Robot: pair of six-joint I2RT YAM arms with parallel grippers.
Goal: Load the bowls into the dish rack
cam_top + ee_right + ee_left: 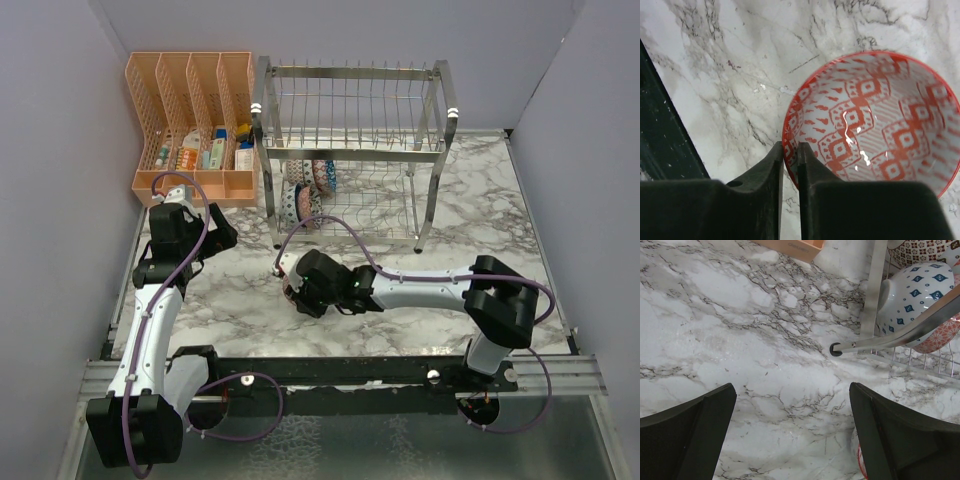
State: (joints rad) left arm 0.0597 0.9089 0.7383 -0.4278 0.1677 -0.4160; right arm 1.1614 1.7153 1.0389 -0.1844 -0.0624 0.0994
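My right gripper (790, 150) is shut on the near rim of a bowl with a red diamond pattern inside (875, 120), one finger inside it and one outside, just over the marble. In the top view this gripper (293, 287) is in front of the dish rack (350, 72), a chrome two-tier wire frame. Several bowls (300, 203) stand on edge in its lower tier at the left. My left gripper (792, 390) is open and empty above bare marble, left of the rack's front-left foot (836, 350). A blue-patterned bowl (920, 295) and a red one (940, 335) show inside the rack.
An orange slotted organiser (195, 120) holding small packets stands at the back left, beside the rack. The marble table (480, 220) is walled in on the left, back and right. A black rail (350, 370) runs along the near edge.
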